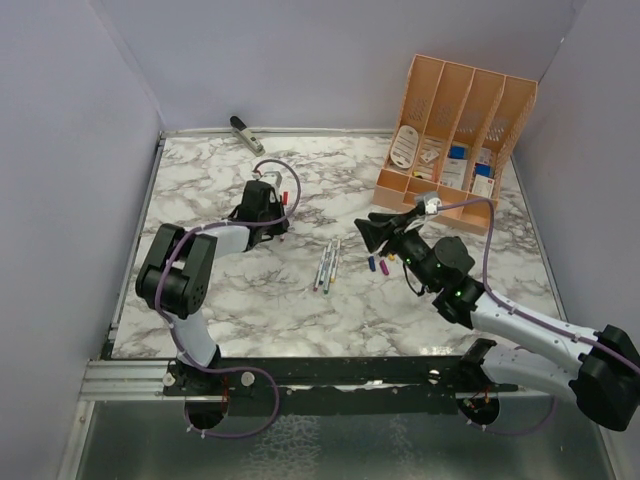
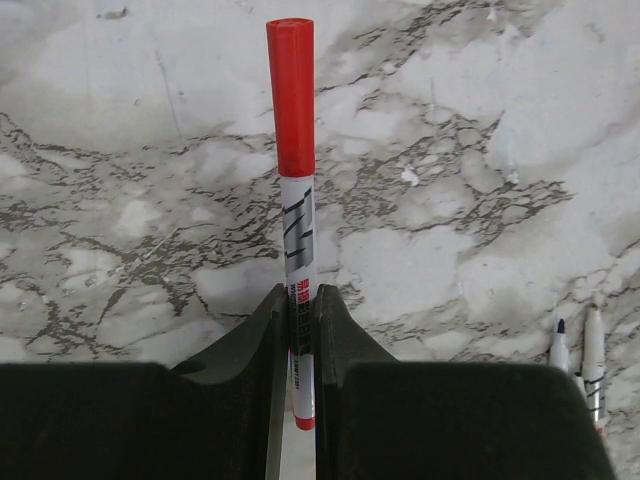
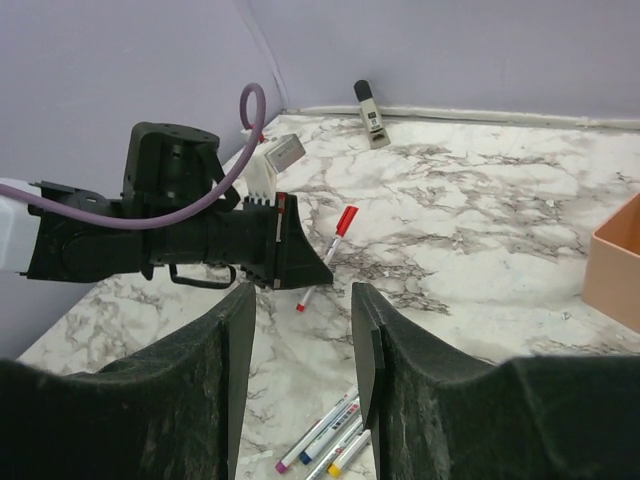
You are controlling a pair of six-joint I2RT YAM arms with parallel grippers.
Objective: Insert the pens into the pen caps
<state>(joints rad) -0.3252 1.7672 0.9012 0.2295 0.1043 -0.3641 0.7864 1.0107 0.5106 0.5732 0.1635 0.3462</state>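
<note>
My left gripper (image 2: pixel 297 310) is shut on the barrel of a white pen (image 2: pixel 298 235) with a red cap (image 2: pixel 292 95) fitted on its tip. It holds this pen just above the marble table (image 1: pixel 210 290), left of centre; the top view shows the left gripper (image 1: pixel 283 216) there. My right gripper (image 3: pixel 303 330) hovers open with nothing between its fingers, facing the left gripper and the capped pen (image 3: pixel 331 243). Several uncapped pens (image 1: pixel 328 265) lie side by side mid-table, below the right gripper (image 1: pixel 368 232). A few small loose pen caps (image 1: pixel 379 265) lie just right of them.
A peach desk organiser (image 1: pixel 455 140) with small items stands at the back right. A grey clip-like tool (image 1: pixel 245 133) lies by the back wall. Purple walls close in the table on three sides.
</note>
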